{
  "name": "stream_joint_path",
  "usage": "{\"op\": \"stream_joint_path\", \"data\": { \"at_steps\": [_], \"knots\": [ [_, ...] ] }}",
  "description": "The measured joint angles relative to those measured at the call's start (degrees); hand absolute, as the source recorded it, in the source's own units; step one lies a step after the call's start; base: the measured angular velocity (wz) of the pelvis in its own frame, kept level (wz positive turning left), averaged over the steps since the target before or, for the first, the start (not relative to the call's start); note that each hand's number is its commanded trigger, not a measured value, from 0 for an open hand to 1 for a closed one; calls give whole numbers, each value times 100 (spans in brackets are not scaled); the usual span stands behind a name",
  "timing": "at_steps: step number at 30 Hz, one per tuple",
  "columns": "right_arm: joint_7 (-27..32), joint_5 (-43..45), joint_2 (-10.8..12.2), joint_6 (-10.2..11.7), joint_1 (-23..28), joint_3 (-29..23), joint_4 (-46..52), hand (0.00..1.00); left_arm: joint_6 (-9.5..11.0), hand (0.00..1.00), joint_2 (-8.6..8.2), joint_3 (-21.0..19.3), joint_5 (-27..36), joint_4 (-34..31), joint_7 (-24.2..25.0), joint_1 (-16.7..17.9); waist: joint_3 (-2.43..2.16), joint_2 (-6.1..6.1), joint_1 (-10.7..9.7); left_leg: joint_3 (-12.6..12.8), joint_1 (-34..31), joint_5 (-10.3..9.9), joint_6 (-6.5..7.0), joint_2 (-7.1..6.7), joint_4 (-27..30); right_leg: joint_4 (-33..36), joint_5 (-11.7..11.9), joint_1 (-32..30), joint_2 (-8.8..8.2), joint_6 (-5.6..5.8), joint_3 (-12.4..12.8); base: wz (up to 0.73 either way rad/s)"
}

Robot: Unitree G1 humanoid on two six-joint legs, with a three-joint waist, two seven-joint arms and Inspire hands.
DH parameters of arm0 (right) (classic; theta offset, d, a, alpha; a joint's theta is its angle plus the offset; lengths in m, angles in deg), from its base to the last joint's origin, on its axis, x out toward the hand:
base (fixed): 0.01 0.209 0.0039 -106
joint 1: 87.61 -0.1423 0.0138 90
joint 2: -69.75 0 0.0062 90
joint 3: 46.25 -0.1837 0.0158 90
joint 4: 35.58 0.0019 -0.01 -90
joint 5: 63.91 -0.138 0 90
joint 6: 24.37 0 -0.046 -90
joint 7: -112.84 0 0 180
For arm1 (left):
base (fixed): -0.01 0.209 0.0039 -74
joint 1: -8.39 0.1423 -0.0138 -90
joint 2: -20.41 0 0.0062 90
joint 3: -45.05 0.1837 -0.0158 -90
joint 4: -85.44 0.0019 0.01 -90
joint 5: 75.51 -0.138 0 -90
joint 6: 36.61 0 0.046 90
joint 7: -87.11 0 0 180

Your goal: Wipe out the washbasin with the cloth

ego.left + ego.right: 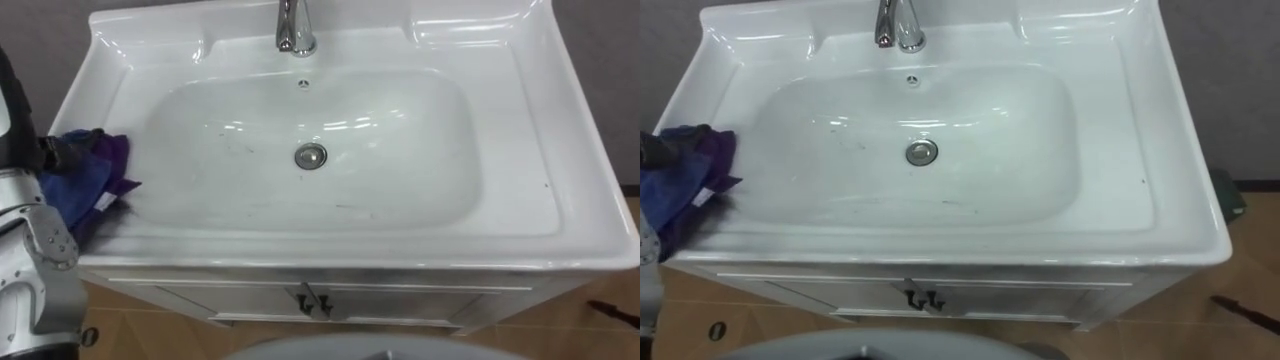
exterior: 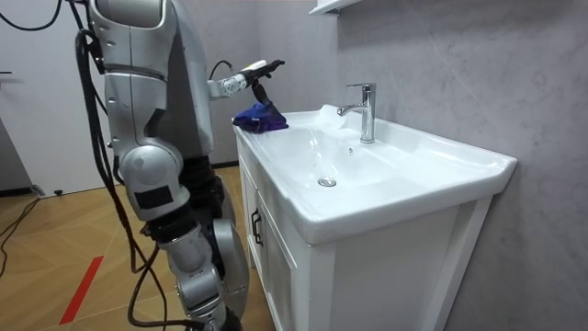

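Left eye view puts the cloth (image 1: 88,175), a crumpled blue and purple heap, on the flat rim of the basin (image 1: 520,140). It lies right under the left hand (image 2: 253,75), with part of it toward the rim's outer edge rather than toward the bowl. The room view shows that hand just above the heap and meeting its top. Whether it grips the cloth or only rests on it cannot be told from either angle. That is the first risk: if the hold is loose, a sweep away from the hand's side would likely leave the cloth behind. It could also nudge the cloth off the outer edge to the floor.

Beyond the hand lies the bowl, none of it under the cloth yet, with faint dark streaks on its bottom. A bunched cloth touches little surface, so a pass could ride over those marks and leave strips unwiped. The glossy slope may also let the cloth slide faster than intended toward the drain (image 1: 310,155), which sits well away from the hand at the bowl's middle.

Farther off, toward the back, stands the faucet (image 1: 295,28). A wide stroke along the rear of the bowl could knock the hand or arm against it. The far rim, on the opposite side from the hand, asks for the longest reach. I judge it the likeliest patch to be missed.
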Motion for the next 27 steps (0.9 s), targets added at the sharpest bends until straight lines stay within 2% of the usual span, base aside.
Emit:
{"op": "stream_joint_path", "data": {
  "at_steps": [8,11,13,16,21,27],
  "knots": [
    [44,-121,47,-21,-7,5,5,0,-36,0,0,0,517,-1,-24,-23,2,19,11,19,2,0,0,-1,-7,6,0,-13,1,0,14,0],
    [38,-112,45,-55,-35,2,4,0,-55,0,-8,-43,1112,17,-25,-27,4,16,31,32,-6,0,0,-3,-10,18,-2,-41,4,-1,54,-6],
    [33,-115,53,-59,-9,-7,63,0,-72,0,-182,-243,1553,25,-25,29,-2,-6,37,62,11,0,0,0,-19,19,-2,-43,9,1,93,-7],
    [22,-107,70,-127,-7,-6,109,0,-113,0,-357,-417,1814,58,-44,59,-4,-57,80,66,-6,0,0,-1,-17,14,-3,-65,10,1,99,-1],
    [-25,-85,73,-236,-9,-5,116,0,-115,0,-405,-458,1939,94,-248,54,-43,-74,206,57,-14,0,0,-1,-18,7,-3,-74,10,1,101,0],
    [-22,-89,73,-201,-44,-7,112,0,-79,0,-364,-737,1930,88,-561,4,-37,-51,298,-27,4,0,0,-8,-3,-7,-3,-36,6,1,83,0]
  ]
}}
